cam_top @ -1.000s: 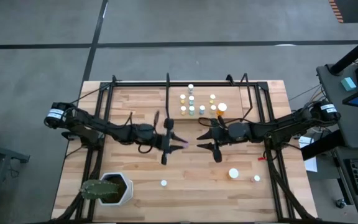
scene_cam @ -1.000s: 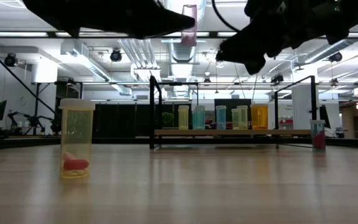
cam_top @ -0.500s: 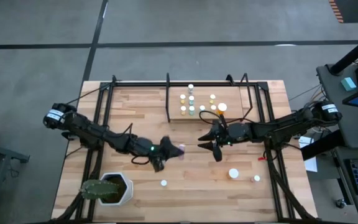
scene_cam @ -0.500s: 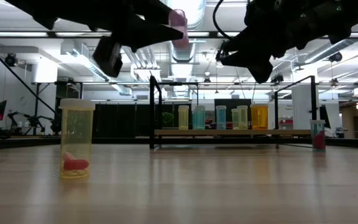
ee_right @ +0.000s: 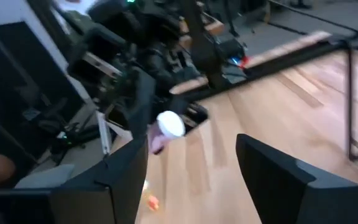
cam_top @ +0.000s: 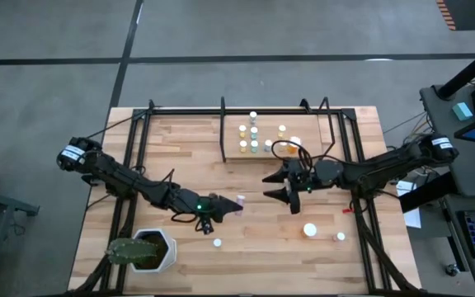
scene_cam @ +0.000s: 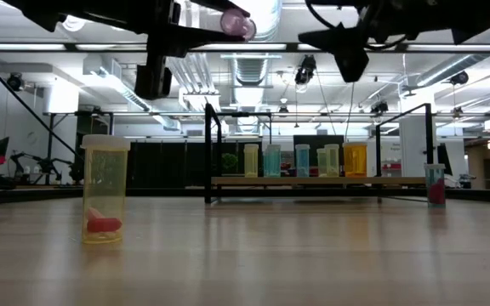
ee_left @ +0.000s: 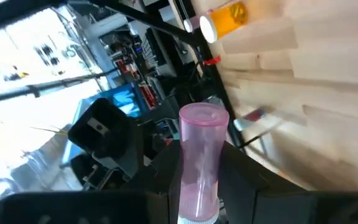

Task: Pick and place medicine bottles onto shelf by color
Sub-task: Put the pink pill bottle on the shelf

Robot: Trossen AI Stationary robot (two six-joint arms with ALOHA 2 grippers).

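Left gripper [cam_top: 236, 203] jaws clench the pink translucent capped bottle [ee_left: 199, 163] high above the tabletop [cam_top: 254, 239]; right gripper [cam_top: 280, 186] spread wide. A slack pinch risks dropping it.

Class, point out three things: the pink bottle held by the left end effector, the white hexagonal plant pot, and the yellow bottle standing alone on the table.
pink bottle [ee_left: 199, 163]: left wrist view, middle of its body.
plant pot [cam_top: 165, 245]: high view, white rim.
yellow bottle [scene_cam: 104, 194]: low view, middle of its body.

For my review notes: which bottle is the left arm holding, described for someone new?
Look at the table's middle, in front of the shelf. The left gripper holds a pink bottle in the air. It is the only bottle off the wood.
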